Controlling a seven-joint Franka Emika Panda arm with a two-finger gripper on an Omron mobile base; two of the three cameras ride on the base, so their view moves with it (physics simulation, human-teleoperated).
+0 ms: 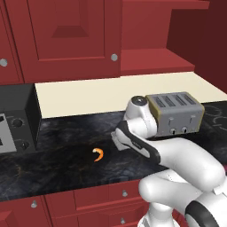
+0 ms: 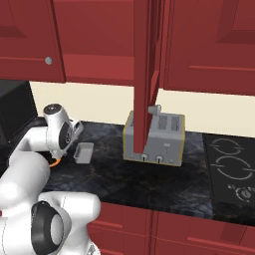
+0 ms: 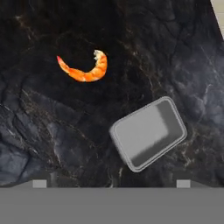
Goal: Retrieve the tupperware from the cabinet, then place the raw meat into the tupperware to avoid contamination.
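- Dark marble counter (image 1: 57, 159) ran beneath the dark red cabinet (image 1: 75, 35).
- Arm bent low over it; gripper (image 3: 111, 183) pointed down, jaws spread wide, holding nothing.
- Hand view showed the tupperware (image 3: 148, 133) sitting empty, near the raw meat (image 3: 85, 70) but apart.
- Left base view hid the tupperware behind the arm; in the right base view the toaster (image 2: 154, 138) was partly blocked by an open door (image 2: 147, 74).

I'm seeing an orange shrimp (image 3: 85, 70), a plain grey box (image 3: 148, 133), black marbled counter (image 3: 52, 131), silver toaster (image 2: 155, 138), dark red cabinets (image 1: 75, 35).

flat, even rendered light is falling from about twelve o'clock; the counter (image 3: 52, 144) is showing soft blur, the toaster (image 2: 154, 137) casting only a faint shadow
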